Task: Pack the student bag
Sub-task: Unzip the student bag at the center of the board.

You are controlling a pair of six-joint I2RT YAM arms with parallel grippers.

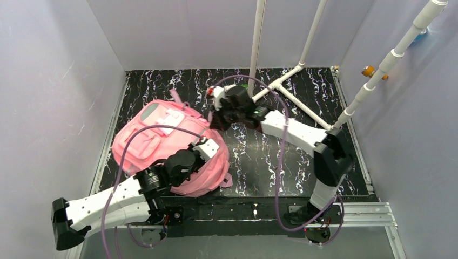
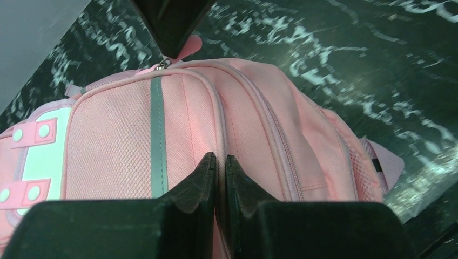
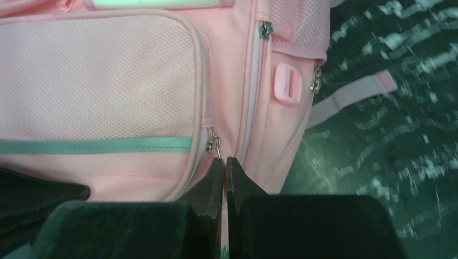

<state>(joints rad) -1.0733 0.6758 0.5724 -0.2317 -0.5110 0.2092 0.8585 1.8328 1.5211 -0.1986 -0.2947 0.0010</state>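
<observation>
The pink student bag [image 1: 154,137] lies on the black marbled table, left of centre. My left gripper [image 1: 209,144] is at the bag's near right side. In the left wrist view the left gripper [image 2: 220,157] is shut on a ridge of bag fabric [image 2: 254,108] between the front pocket with its grey strip [image 2: 157,135] and the main compartment. My right gripper [image 1: 216,116] is at the bag's far right edge. In the right wrist view the right gripper [image 3: 224,159] is shut on a metal zipper pull [image 3: 215,143] of the bag [image 3: 97,75].
A white pipe frame [image 1: 291,78] stands at the back right of the table, with an upright pole [image 1: 258,38]. A slanted white pipe [image 1: 378,70] runs along the right wall. A pink strap [image 3: 351,93] and buckle [image 3: 286,83] lie beside the bag. Grey walls enclose the table.
</observation>
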